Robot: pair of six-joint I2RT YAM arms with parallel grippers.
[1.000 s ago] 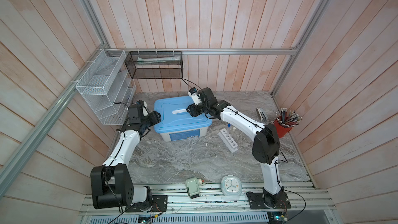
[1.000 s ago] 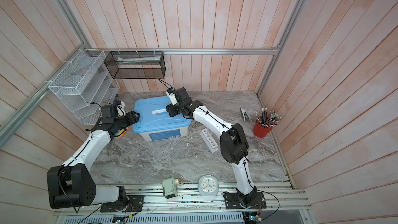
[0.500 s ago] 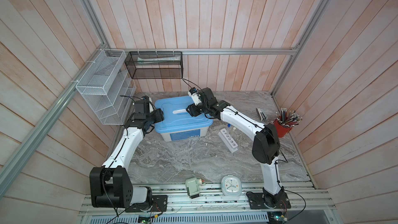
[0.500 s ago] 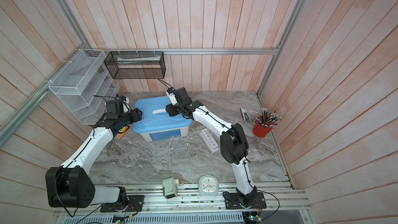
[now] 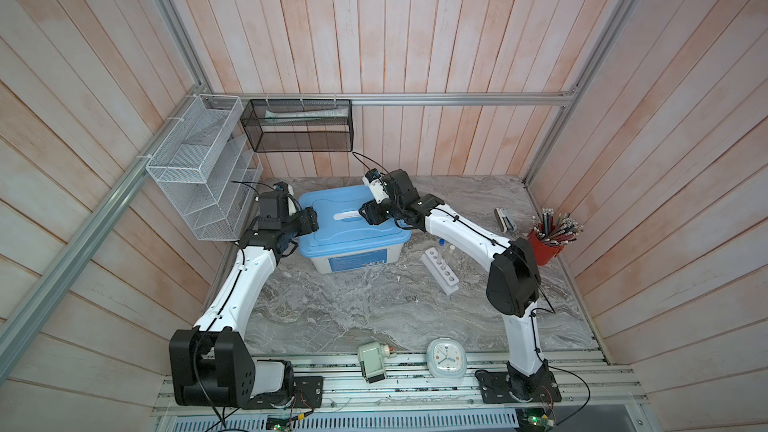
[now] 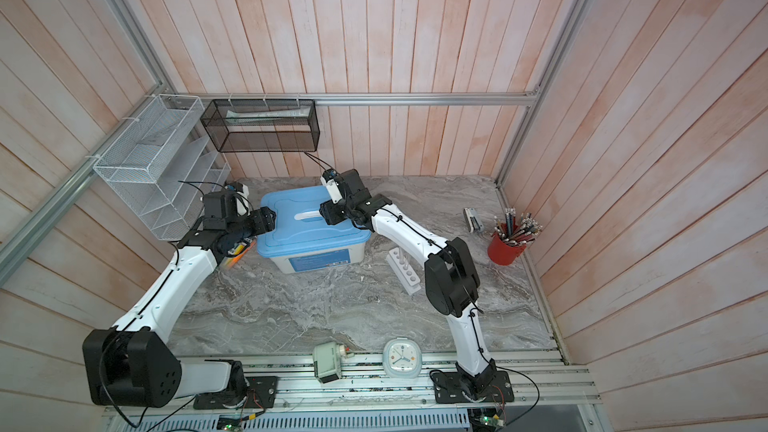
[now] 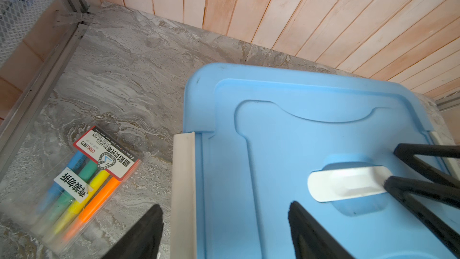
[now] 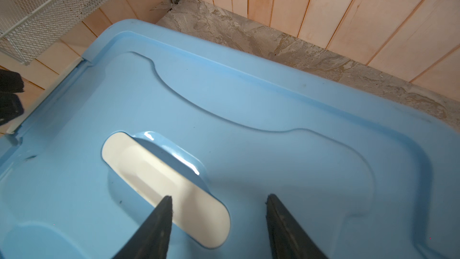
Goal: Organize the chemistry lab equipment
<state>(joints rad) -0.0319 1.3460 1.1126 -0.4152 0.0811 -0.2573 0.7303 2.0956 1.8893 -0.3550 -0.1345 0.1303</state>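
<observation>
A white six-hole rack (image 5: 441, 270) stands on the marble right of a blue-lidded box (image 5: 353, 222), holding a blue-capped tube (image 5: 441, 241) and a white-capped tube (image 5: 452, 248). My left gripper (image 7: 225, 206) is open at the box's left edge. One fingertip is outside the white side latch (image 7: 183, 183) and the other is over the lid (image 7: 286, 133). My right gripper (image 8: 219, 197) is open low over the lid (image 8: 249, 95). One fingertip is over the end of the white handle (image 8: 164, 185). Neither gripper holds anything.
A pack of highlighters (image 7: 84, 183) lies left of the box under my left arm. A stapler (image 5: 505, 218) and a red cup of pencils (image 5: 548, 243) sit at the right. A clock (image 5: 446, 357) and a green sharpener (image 5: 374, 361) stand at the front edge. Wire shelves (image 5: 199, 168) hang left.
My left arm has risen a little at the box's left edge, and its jaws have spread wider. The right arm has not moved.
</observation>
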